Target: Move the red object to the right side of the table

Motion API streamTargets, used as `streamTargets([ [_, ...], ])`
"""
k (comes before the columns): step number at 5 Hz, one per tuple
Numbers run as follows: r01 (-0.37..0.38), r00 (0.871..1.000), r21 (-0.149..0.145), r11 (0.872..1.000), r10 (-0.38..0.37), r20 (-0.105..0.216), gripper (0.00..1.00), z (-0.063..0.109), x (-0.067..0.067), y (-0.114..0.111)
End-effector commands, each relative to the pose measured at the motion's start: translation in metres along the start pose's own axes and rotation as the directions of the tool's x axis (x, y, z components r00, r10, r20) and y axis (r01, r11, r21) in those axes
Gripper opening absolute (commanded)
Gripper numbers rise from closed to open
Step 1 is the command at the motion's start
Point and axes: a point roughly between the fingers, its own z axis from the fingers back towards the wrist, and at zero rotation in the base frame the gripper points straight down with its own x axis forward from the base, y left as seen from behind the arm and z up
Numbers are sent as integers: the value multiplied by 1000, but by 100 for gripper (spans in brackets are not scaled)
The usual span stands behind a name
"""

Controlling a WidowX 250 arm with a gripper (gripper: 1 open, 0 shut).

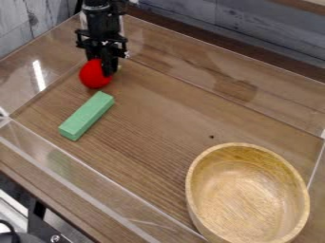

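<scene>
The red object is a small rounded toy resting on the dark wood-grain table at the far left. My gripper points straight down over it, its black fingers drawn in against the toy's upper right part. The fingers hide that side of the toy. It still rests on the tabletop.
A green rectangular block lies just in front of the red toy. A round light wooden bowl fills the near right corner. Low clear acrylic walls border the tabletop.
</scene>
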Motion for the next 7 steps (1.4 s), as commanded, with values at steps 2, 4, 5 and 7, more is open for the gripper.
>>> streamTargets([
  [2,12,993,12,1000,-13,120,0,72,19,-27],
  [4,87,989,-44,995,-81,121,0,93,12,-90],
  [5,154,983,-65,986,-146,111,0,94,3,-132],
  [7,266,962,-101,959,-258,91,0,82,-21,-194],
])
